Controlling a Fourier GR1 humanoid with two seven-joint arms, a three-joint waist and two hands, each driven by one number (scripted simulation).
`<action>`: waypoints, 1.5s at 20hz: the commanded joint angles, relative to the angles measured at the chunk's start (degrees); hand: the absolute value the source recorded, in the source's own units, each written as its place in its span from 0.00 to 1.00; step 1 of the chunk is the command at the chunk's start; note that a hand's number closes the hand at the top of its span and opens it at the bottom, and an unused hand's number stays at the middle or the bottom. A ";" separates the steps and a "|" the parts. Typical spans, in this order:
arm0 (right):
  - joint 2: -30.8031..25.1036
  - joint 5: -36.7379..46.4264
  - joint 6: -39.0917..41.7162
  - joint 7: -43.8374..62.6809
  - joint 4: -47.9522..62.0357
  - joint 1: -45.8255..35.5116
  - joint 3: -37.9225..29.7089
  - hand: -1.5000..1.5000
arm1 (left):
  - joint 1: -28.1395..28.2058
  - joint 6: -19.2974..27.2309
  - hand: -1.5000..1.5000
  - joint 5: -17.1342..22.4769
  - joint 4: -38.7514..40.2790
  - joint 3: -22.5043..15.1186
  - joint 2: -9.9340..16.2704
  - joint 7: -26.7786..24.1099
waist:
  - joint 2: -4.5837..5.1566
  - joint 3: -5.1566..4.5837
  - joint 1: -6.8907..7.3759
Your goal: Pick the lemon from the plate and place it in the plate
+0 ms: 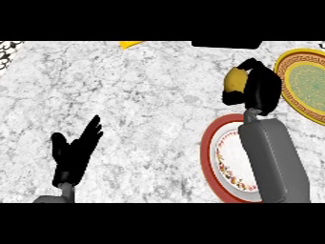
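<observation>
While curled fingers (pixel 258 78) wrap it, lemon (pixel 235 78) shows leftward.

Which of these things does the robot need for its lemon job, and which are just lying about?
In the job:
lemon, held in the right robot hand
red plate
yellow plate

Lying about:
left robot hand, resting open
yellow thing at the far edge
</observation>
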 commanded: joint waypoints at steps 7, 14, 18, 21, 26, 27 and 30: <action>1.55 20.71 -23.00 29.04 13.01 -14.98 -10.20 1.00 | -2.38 -0.88 0.50 0.71 -0.16 0.63 0.87 2.41 | 0.39 0.17 1.09; -1.18 22.08 -39.47 28.32 20.03 -16.65 -16.39 1.00 | -0.69 -0.58 0.50 0.60 0.81 0.90 0.33 0.91 | 0.15 0.28 0.00; -5.67 24.40 -42.74 28.16 27.97 -16.64 -20.43 1.00 | -1.18 0.02 0.50 0.35 1.67 1.35 -0.25 0.00 | 0.05 0.26 -0.64; -10.61 25.61 -45.19 27.78 29.30 -15.35 -23.25 1.00 | -0.31 0.48 0.50 -0.68 0.17 -0.24 -0.86 0.69 | 0.02 0.31 -0.72; -14.77 22.82 -52.12 23.35 37.02 -14.86 -25.84 1.00 | -0.91 -0.67 0.50 0.96 0.80 1.82 0.34 1.52 | -0.02 0.33 -0.69; -19.40 16.34 -48.93 17.69 37.15 -16.23 -25.92 1.00 | -0.96 0.80 0.50 -1.28 2.69 -0.63 -2.34 -1.11 | 0.04 0.39 -1.09; -22.54 11.16 -51.44 12.88 39.88 -14.76 -26.99 1.00 | -0.01 0.61 0.50 -1.16 2.09 -0.12 -1.65 -1.17 | 0.03 0.43 -1.05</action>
